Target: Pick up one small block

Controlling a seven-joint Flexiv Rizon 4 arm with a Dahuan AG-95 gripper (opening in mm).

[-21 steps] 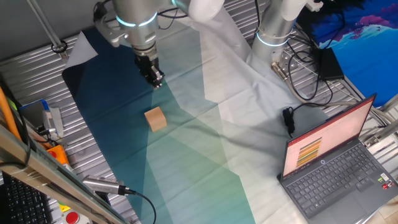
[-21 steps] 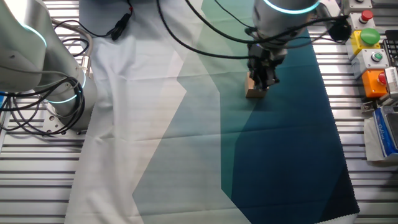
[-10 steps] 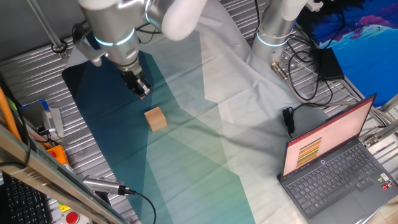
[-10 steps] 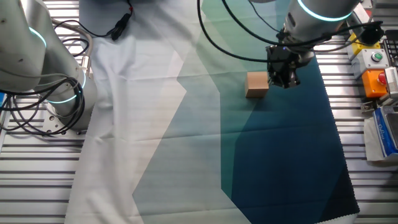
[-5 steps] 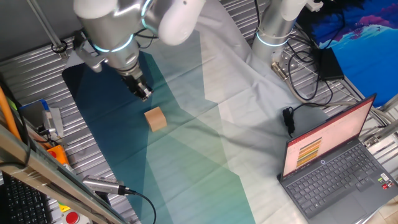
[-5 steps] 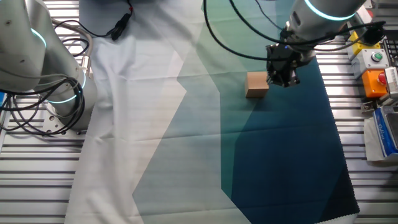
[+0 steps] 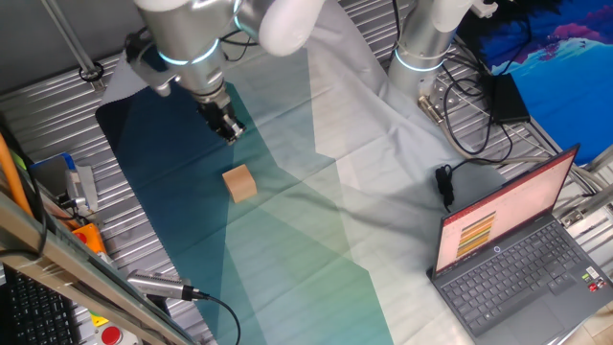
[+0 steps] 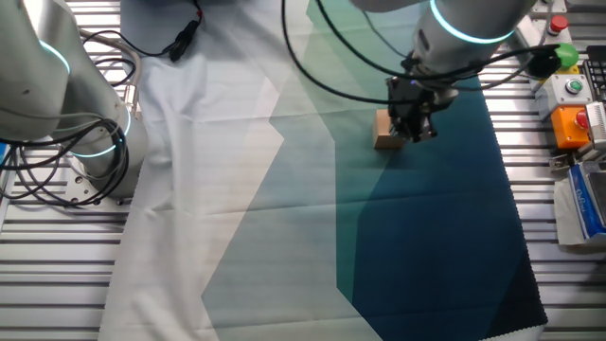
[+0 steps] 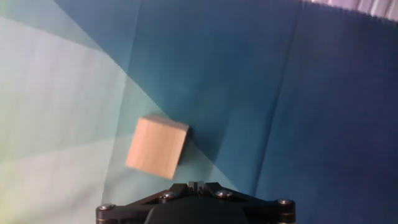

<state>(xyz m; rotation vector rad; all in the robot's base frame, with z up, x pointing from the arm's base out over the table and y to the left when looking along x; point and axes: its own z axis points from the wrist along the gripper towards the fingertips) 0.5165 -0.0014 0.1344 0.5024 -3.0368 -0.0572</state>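
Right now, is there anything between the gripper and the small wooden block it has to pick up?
Nothing visible. The small block sits alone on the teal cloth, and the gripper hangs above and to one side of it. The hand view shows only bare cloth around the block.

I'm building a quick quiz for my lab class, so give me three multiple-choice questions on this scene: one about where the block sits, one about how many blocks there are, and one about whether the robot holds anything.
1. Where is the small block?
A. on the laptop
B. on the blue-green cloth
C. on the bare metal slats

2. How many wooden blocks show?
A. one
B. two
C. three

3. What is the gripper holding?
A. the block
B. a cable
C. nothing

Answers:
1 B: the cube rests on the cloth's colour bands.
2 A: each view shows a single cube.
3 C: the cube lies on the cloth, apart from the gripper above it.
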